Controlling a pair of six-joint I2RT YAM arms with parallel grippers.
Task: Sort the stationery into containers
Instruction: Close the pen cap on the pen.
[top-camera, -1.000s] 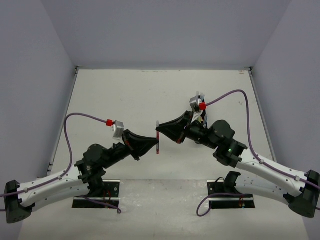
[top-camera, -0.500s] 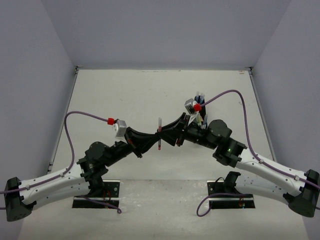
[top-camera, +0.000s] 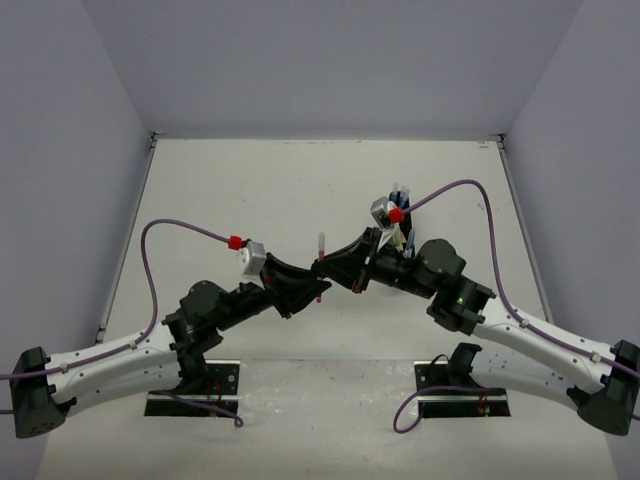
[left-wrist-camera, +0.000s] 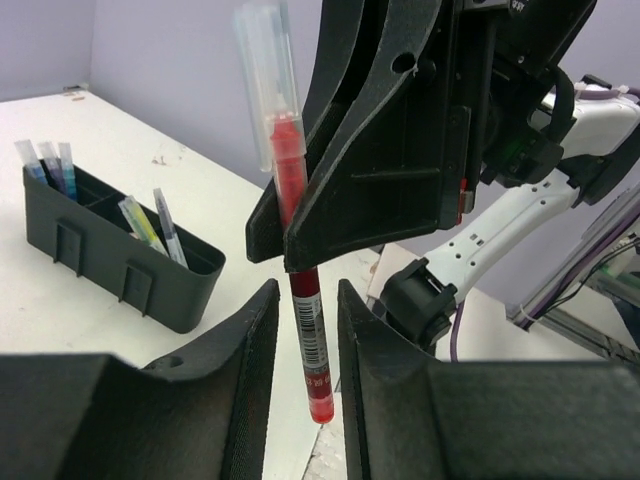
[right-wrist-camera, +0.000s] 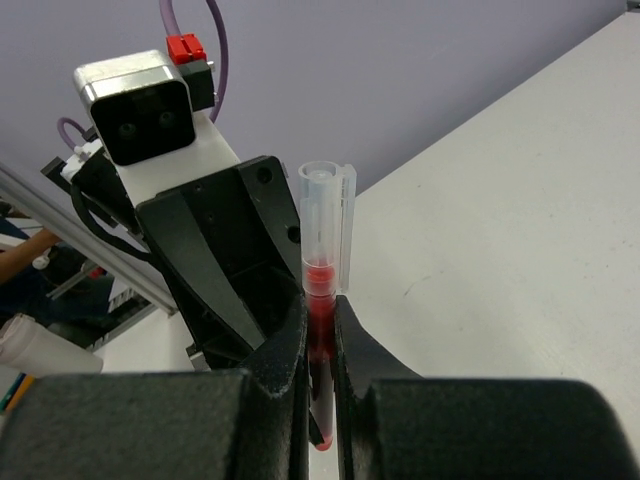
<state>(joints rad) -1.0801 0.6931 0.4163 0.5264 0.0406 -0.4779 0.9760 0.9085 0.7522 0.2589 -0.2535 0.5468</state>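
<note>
A red pen (top-camera: 320, 262) with a clear cap stands upright in the air over the middle of the table. My right gripper (right-wrist-camera: 320, 310) is shut on its upper barrel (right-wrist-camera: 321, 290), just under the cap. The left gripper (left-wrist-camera: 307, 295) is open around the pen's lower part (left-wrist-camera: 312, 340), with a gap showing on each side. In the top view the two grippers meet tip to tip, left (top-camera: 312, 287) and right (top-camera: 325, 266). The black container (left-wrist-camera: 110, 265) stands on the table beyond, with several pens (left-wrist-camera: 150, 225) upright in its compartments. In the top view my right wrist hides most of it.
Pen tips (top-camera: 398, 192) stick up from the tray behind the right wrist camera (top-camera: 381, 210). Purple cables (top-camera: 170, 235) arch over both arms. The white tabletop (top-camera: 250, 190) is walled on three sides.
My left gripper, shut on the red pen a second ago, has opened off it. My right gripper has closed onto the pen. The left arm has pushed right, towards the right gripper.
</note>
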